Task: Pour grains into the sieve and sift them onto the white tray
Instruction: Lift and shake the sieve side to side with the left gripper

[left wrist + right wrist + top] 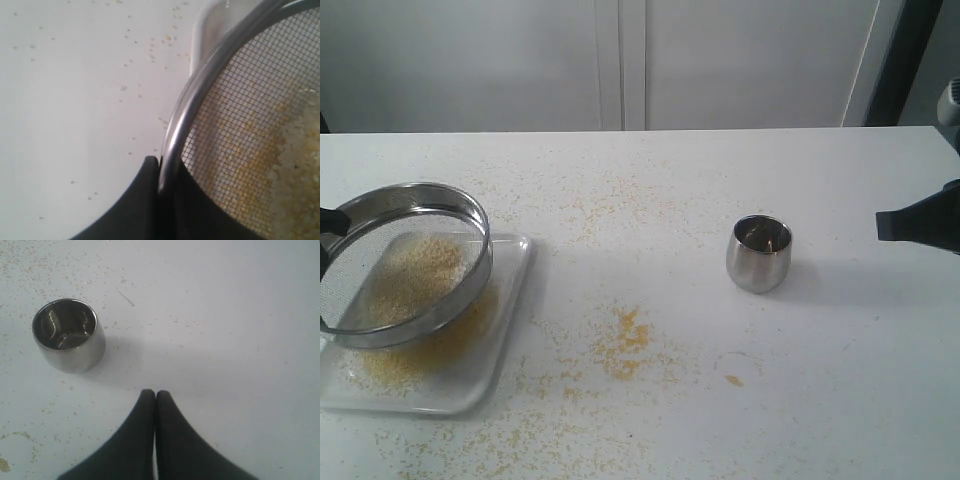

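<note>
Looking at the tabletop (pixel 720 170) first: it's white and pretty messy. Loose grains (pixel 623 340) are sprinkled all over it, and the thickest patch sits toward the front, between the tray (pixel 512 290) and the cup (pixel 759 255). More specks trail off toward the back and along the front edge. Behind it there's a pale grey wall (pixel 470 60). Only that spill lies between cup and tray.

The cup is a small rounded steel one, upright, right of centre and well apart from the tray. In the right wrist view its inside looks like bare shiny steel. The tray sits at the left front, flat on the tabletop, with a thin yellowish layer of grains spread over it, heaviest under the sieve (pixel 415 190). The sieve is over the tray, tilted rather than level. There's a sandy heap of grains on its mesh, with paler bits showing in the left wrist view. Can't tell whether its low edge touches the tray.

The left tool (pixel 161 192) comes in from the left edge and is clamped on the sieve's rim. One black finger is inside the ring and one outside, so the gap is only as wide as the steel wall. The right tool (pixel 155 399) pokes in from the right and hangs above the tabletop to the right of the cup, apart from it. Its fingers are pressed flat together with nothing between them.
</note>
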`<state>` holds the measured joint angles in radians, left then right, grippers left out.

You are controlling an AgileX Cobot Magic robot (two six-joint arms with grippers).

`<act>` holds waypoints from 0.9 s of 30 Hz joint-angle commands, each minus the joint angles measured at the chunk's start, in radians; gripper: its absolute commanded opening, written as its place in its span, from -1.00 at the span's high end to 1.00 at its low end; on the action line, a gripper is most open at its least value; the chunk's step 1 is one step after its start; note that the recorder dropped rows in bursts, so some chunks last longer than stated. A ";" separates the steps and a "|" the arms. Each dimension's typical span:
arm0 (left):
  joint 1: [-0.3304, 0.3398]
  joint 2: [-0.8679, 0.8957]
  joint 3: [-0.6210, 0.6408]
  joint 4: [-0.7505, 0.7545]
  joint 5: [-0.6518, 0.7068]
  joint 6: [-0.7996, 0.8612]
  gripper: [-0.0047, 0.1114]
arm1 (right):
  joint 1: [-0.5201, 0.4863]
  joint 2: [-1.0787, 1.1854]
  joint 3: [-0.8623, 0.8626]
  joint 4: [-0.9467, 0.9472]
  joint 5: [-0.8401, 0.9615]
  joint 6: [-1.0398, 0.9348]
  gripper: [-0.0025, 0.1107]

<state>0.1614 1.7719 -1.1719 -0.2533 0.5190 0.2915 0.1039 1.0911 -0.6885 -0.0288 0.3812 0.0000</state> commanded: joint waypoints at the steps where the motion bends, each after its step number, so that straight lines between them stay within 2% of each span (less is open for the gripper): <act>1: -0.003 -0.020 -0.007 -0.032 0.020 -0.084 0.92 | -0.006 -0.006 0.004 0.001 -0.012 0.000 0.96; 3: -0.012 -0.020 -0.007 -0.032 0.013 -0.060 0.92 | -0.006 -0.006 0.004 0.001 -0.012 0.000 0.96; 6: -0.023 -0.024 -0.007 -0.024 0.030 0.114 0.92 | -0.006 -0.006 0.004 0.001 -0.012 0.000 0.96; 10: -0.011 -0.030 -0.007 -0.041 0.012 -0.136 0.92 | -0.006 -0.006 0.004 0.001 -0.012 0.000 0.96; 14: -0.013 -0.028 -0.007 -0.038 0.027 -0.014 0.92 | -0.006 -0.006 0.004 0.001 -0.012 0.000 0.96; 18: 0.001 -0.028 -0.007 -0.041 0.031 -0.093 0.92 | -0.006 -0.006 0.004 0.001 -0.012 0.000 0.96; 22: -0.023 -0.028 -0.007 -0.046 0.085 0.178 0.92 | -0.006 -0.006 0.004 0.001 -0.012 0.000 0.96; 23: -0.023 -0.028 -0.007 -0.048 0.089 0.191 0.92 | -0.006 -0.006 0.004 0.001 -0.012 0.000 0.96; 27: 0.007 -0.028 -0.007 -0.072 0.028 -0.141 0.92 | -0.006 -0.006 0.004 0.001 -0.012 0.000 0.96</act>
<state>0.1460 1.7623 -1.1719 -0.2661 0.5817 0.3477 0.1039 1.0911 -0.6885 -0.0269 0.3812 0.0000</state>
